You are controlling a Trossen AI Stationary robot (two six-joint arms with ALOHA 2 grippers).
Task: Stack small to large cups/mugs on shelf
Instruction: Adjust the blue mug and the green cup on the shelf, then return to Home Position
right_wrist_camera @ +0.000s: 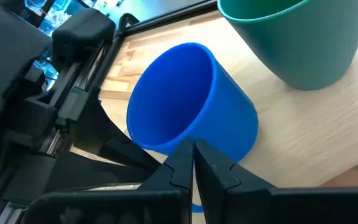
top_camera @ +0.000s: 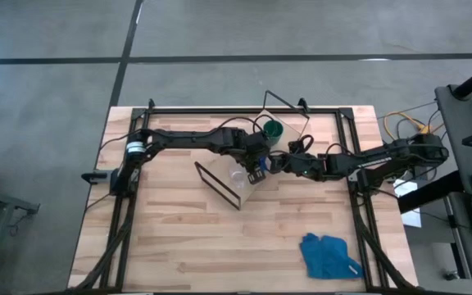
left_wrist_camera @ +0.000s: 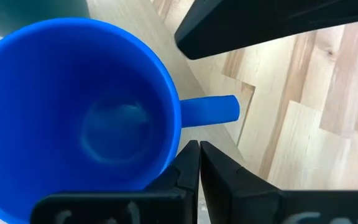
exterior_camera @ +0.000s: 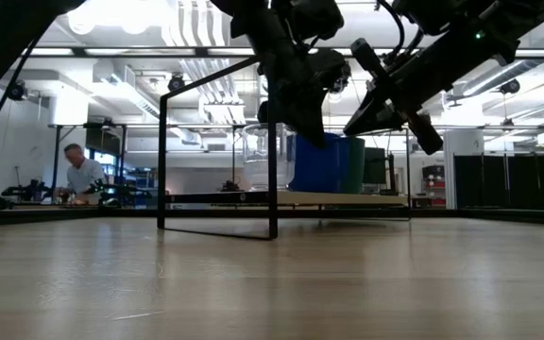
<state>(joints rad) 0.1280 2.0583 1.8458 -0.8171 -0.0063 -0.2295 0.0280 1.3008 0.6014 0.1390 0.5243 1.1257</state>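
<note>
The bright blue mug (left_wrist_camera: 86, 112) stands upright on the light-wood shelf board (exterior_camera: 348, 198), its handle (left_wrist_camera: 211, 109) sticking out sideways. The dark green cup (right_wrist_camera: 297, 43) stands beside it on the board, and the clear glass cup (exterior_camera: 258, 156) stands on its other side. In the high view both grippers hide most of the mug. My left gripper (left_wrist_camera: 197, 149) is shut, pointing down, its tips by the mug's outer wall under the handle. My right gripper (right_wrist_camera: 192, 149) is shut and slants down from the table's right, tips just above the mug's rim. My left gripper's shut fingertips (left_wrist_camera: 188, 163) stand right against the blue mug's outer wall (left_wrist_camera: 171, 155), just beside the handle. I cannot tell whether they touch it. My right gripper's shut fingertips (right_wrist_camera: 182, 163) overlap the mug's rim (right_wrist_camera: 166, 144) in its wrist view. I cannot tell whether they touch it.
The shelf's black wire end frames stand at its near-left end (top_camera: 218, 183) and its far end (top_camera: 285, 102). A crumpled blue cloth (top_camera: 330, 256) lies near the table's front right. A person sits in the room far behind the table (exterior_camera: 81, 175).
</note>
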